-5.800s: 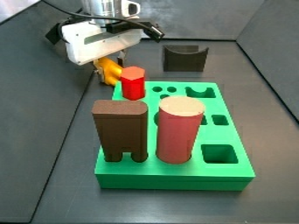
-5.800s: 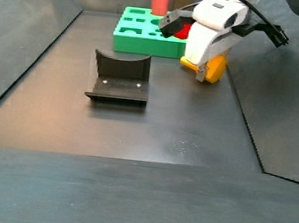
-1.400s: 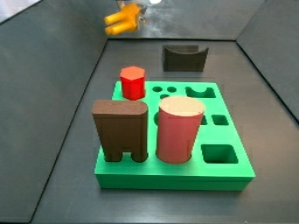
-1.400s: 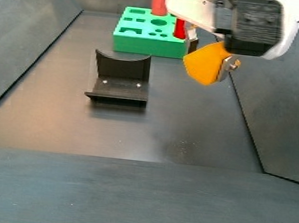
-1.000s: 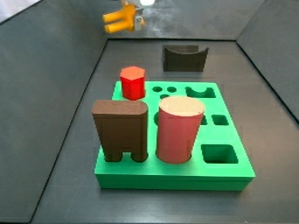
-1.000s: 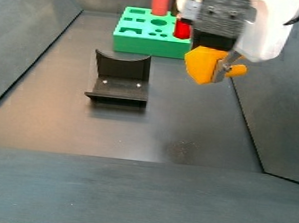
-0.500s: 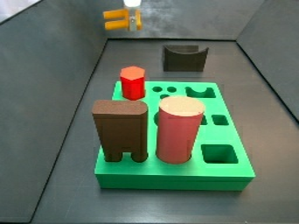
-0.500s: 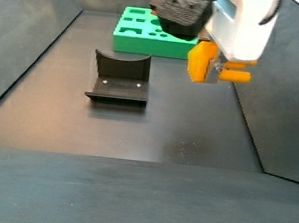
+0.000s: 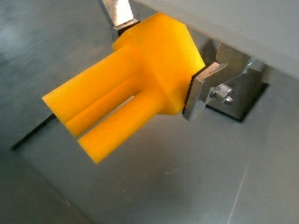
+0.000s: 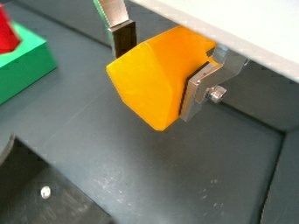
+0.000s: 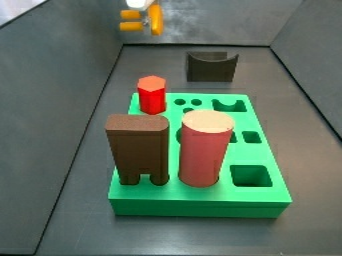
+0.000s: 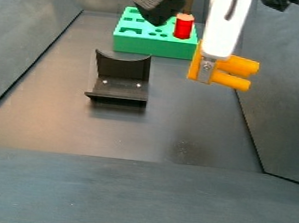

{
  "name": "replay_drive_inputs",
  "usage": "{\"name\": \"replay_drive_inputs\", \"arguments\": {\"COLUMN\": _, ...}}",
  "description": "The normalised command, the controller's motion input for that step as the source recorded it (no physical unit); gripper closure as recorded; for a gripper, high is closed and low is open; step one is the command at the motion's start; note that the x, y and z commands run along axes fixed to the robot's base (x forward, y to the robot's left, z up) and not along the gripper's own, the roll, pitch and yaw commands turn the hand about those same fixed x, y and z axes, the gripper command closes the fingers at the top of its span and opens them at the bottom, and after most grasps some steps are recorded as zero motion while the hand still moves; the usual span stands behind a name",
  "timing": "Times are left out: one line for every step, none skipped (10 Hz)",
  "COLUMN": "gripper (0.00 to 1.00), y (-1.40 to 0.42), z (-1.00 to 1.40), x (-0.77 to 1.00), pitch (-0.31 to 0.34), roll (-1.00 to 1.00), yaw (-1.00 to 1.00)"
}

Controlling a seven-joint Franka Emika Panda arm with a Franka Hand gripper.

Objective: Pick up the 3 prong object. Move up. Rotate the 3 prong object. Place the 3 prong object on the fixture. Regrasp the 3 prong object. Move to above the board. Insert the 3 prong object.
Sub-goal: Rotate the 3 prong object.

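Claw: the claw (image 9: 163,48) is clenched on the 3 prong object, one silver finger (image 9: 214,80) flat against each side in both wrist views; it hangs high over the bench (image 12: 178,127).
3 prong object: the yellow-orange 3 prong object (image 10: 158,77) is in the air, clear of the bench; in a side view (image 12: 225,71) its prongs lie sideways.
Fixture: the fixture (image 12: 118,80) stands on the bench, apart from the 3 prong object, notch bare.
Board: the green board (image 11: 254,200) lies flat and carries a red peg (image 11: 151,95), a brown arch block (image 11: 136,150) and a pink cylinder (image 11: 206,147).
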Motion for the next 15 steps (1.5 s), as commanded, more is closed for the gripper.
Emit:
{"name": "replay_drive_inputs", "arguments": {"gripper": 1.0, "y": 0.01, "z": 0.01, "x": -0.01, "pitch": -0.001, "roll": 0.0, "yaw": -1.0}}
{"name": "replay_drive_inputs", "arguments": {"gripper": 1.0, "y": 0.01, "z": 0.01, "x": -0.01, "pitch": -0.001, "roll": 0.0, "yaw": -1.0}}
{"name": "replay_drive_inputs", "arguments": {"gripper": 1.0, "y": 0.01, "z": 0.01, "x": -0.01, "pitch": -0.001, "roll": 0.0, "yaw": -1.0}}
{"name": "replay_drive_inputs", "arguments": {"gripper": 1.0, "y": 0.01, "z": 0.01, "x": -0.01, "pitch": -0.001, "roll": 0.0, "yaw": -1.0}}
{"name": "replay_drive_inputs", "arguments": {"gripper": 1.0, "y": 0.01, "z": 0.01, "x": -0.01, "pitch": -0.001, "roll": 0.0, "yaw": -1.0}}
{"name": "replay_drive_inputs", "arguments": {"gripper": 1.0, "y": 0.01, "z": 0.01, "x": -0.01, "pitch": -0.001, "roll": 0.0, "yaw": -1.0}}
{"name": "replay_drive_inputs", "arguments": {"gripper": 1.0, "y": 0.01, "z": 0.01, "x": -0.01, "pitch": -0.002, "roll": 0.0, "yaw": -1.0}}
{"name": "replay_drive_inputs", "arguments": {"gripper": 1.0, "y": 0.01, "z": 0.01, "x": -0.01, "pitch": -0.002, "roll": 0.0, "yaw": -1.0}}
{"name": "replay_drive_inputs", "arguments": {"gripper": 1.0, "y": 0.01, "z": 0.01, "x": -0.01, "pitch": -0.002, "roll": 0.0, "yaw": -1.0}}
{"name": "replay_drive_inputs", "arguments": {"gripper": 1.0, "y": 0.01, "z": 0.01, "x": -0.01, "pitch": -0.002, "roll": 0.0, "yaw": -1.0}}
{"name": "replay_drive_inputs", "arguments": {"gripper": 1.0, "y": 0.01, "z": 0.01, "x": -0.01, "pitch": -0.002, "roll": 0.0, "yaw": -1.0}}
{"name": "replay_drive_inputs", "arguments": {"gripper": 1.0, "y": 0.01, "z": 0.01, "x": -0.01, "pitch": -0.002, "roll": 0.0, "yaw": -1.0}}
{"name": "replay_drive_inputs", "arguments": {"gripper": 1.0, "y": 0.01, "z": 0.01, "x": -0.01, "pitch": -0.003, "roll": 0.0, "yaw": -1.0}}
{"name": "replay_drive_inputs", "arguments": {"gripper": 1.0, "y": 0.01, "z": 0.01, "x": -0.01, "pitch": -0.003, "roll": 0.0, "yaw": -1.0}}
{"name": "replay_drive_inputs", "arguments": {"gripper": 1.0, "y": 0.01, "z": 0.01, "x": -0.01, "pitch": -0.004, "roll": 0.0, "yaw": -1.0}}
